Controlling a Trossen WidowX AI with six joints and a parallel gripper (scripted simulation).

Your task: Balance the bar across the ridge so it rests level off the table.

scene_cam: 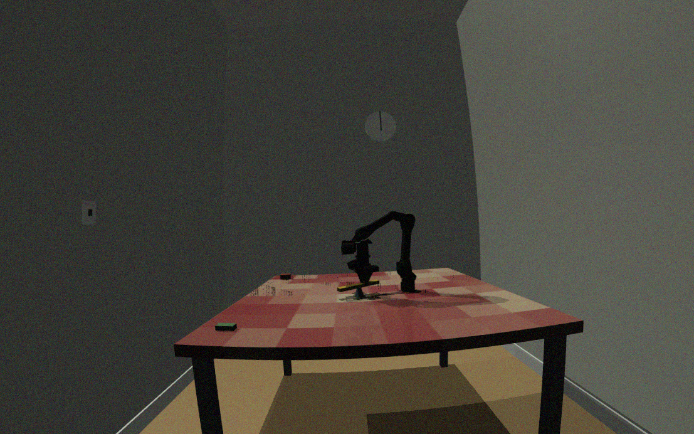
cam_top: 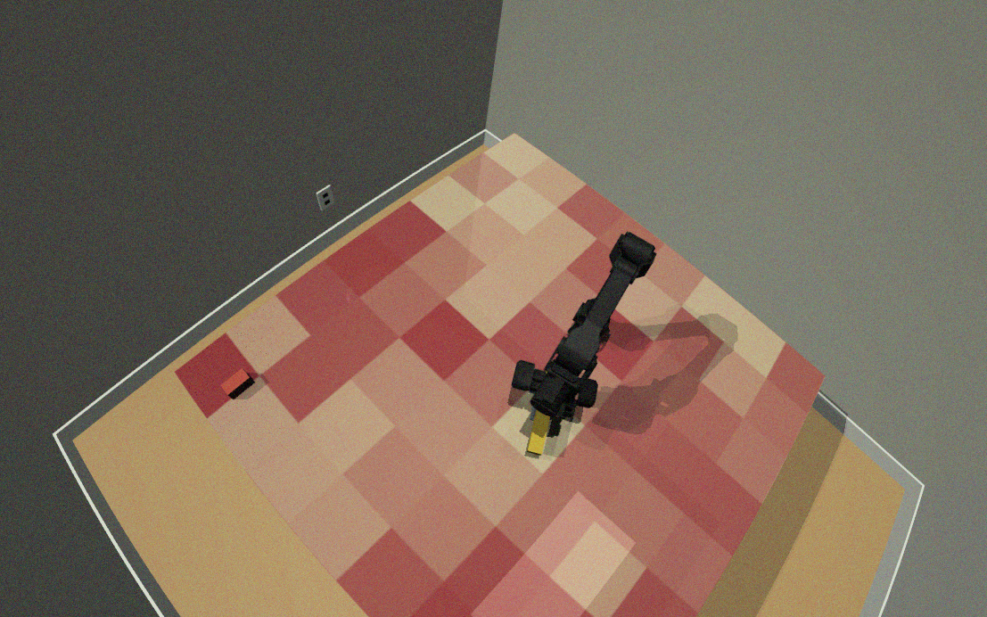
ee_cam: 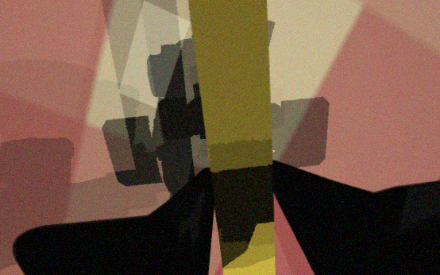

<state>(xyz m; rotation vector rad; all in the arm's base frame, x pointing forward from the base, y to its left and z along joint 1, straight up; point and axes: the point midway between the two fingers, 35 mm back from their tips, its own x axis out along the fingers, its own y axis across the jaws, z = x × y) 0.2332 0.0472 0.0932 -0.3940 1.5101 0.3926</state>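
The yellow bar (cam_top: 536,442) (scene_cam: 345,288) (ee_cam: 234,79) is held above the table (scene_cam: 311,320). In the exterior view it looks slanted, with its left end lower in the picture. My gripper (scene_cam: 365,281) (ee_cam: 240,171) is shut on the bar, with one black finger on each side in the wrist view. The small grey-blue ridge (scene_cam: 358,293) stands on the table under the middle part of the bar. The bar and gripper hide most of it from above. I cannot tell whether the bar touches its top.
A small red-topped block (cam_top: 235,382) (scene_cam: 284,276) lies near the table's far left edge in the exterior view. A green-topped block (scene_cam: 226,327) lies near the front left corner. The arm's base (scene_cam: 407,283) stands right of the ridge.
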